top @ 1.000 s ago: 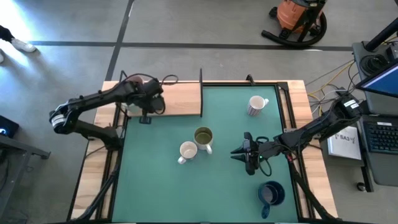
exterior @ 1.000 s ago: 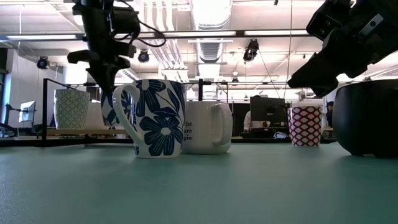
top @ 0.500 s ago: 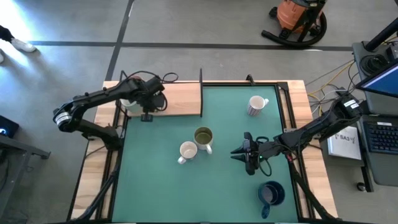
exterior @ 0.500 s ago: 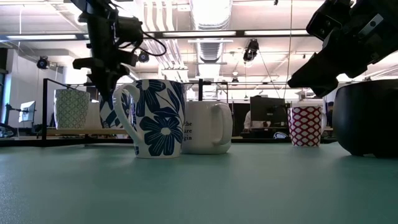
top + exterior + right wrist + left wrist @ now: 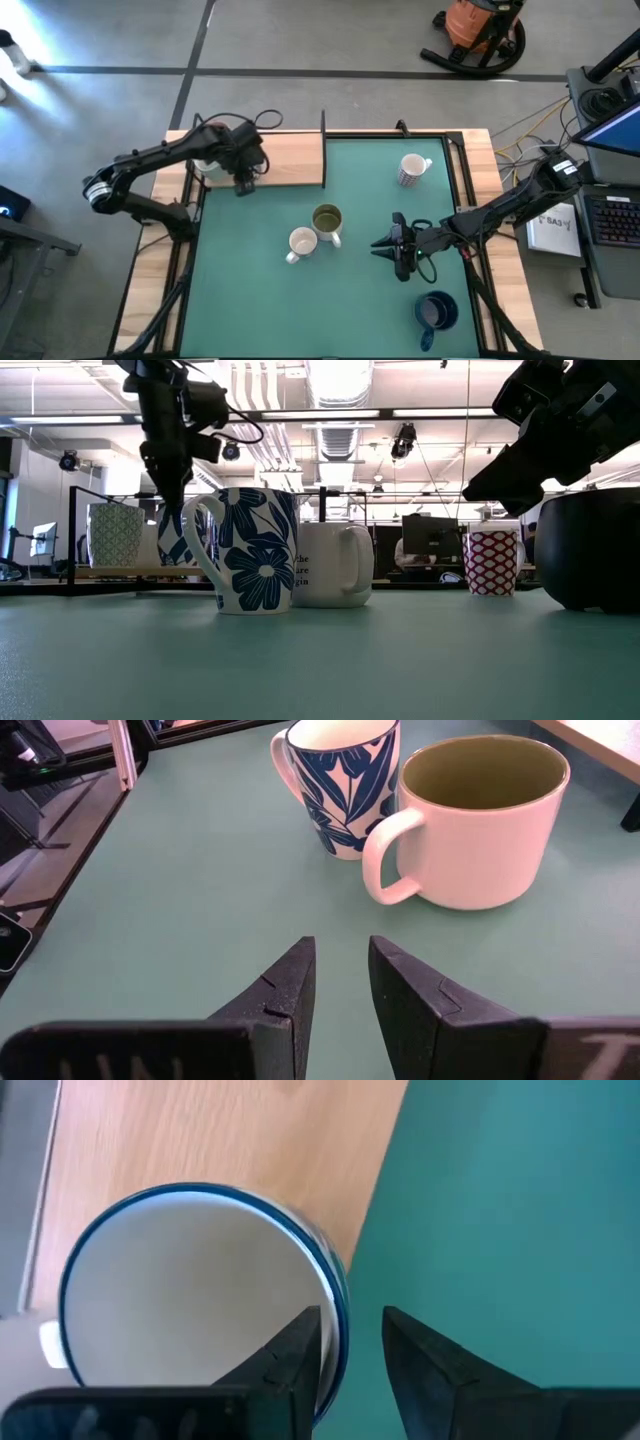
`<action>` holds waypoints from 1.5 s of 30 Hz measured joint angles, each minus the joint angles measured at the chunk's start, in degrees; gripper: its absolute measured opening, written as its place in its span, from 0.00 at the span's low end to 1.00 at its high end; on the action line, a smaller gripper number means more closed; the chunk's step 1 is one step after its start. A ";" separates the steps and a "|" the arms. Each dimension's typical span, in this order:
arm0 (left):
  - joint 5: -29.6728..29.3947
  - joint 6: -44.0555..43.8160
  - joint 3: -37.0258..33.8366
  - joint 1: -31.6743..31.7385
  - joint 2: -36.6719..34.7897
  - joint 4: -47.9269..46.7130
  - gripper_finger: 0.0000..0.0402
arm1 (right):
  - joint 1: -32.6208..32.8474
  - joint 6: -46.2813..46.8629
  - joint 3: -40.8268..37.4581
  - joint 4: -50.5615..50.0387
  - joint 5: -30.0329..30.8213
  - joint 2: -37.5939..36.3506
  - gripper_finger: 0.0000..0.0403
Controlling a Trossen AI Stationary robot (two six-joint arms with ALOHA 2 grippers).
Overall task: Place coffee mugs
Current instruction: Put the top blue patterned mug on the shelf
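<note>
Fingers of the left gripper stand a little apart, one on each side of the wall of a blue-rimmed white mug; whether they press on the rim or merely straddle it cannot be told. That mug sits on the pale wooden board at the far left of the table, right beside the edge of the green mat, and its white inside looks empty. From above, the left gripper hangs over this spot. At table level, a green-patterned mug also stands on the board farther left.

Out on the mat's middle, a white mug with blue flowers and a cream mug with an olive-green inside stand upright just beside each other, handles out; both appear empty. The right wrist camera shows the flowered mug and the cream one close together.

A mug with a red lattice pattern stands apart toward the far right of the mat. A dark blue mug sits near the front right corner.

The right gripper hovers low over bare mat, right of the central pair, its fingers slightly parted and holding nothing.
</note>
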 joint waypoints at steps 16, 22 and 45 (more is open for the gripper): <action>0.20 6.26 4.20 0.10 5.18 -1.00 0.02 | 0.00 -0.01 0.00 0.01 0.00 0.00 0.21; -0.30 14.41 5.69 0.96 5.89 -1.96 0.04 | -0.02 0.01 0.00 0.01 0.00 0.00 0.21; 0.44 31.77 11.39 15.28 12.92 -1.40 0.03 | -0.01 0.00 0.00 0.01 0.00 0.00 0.21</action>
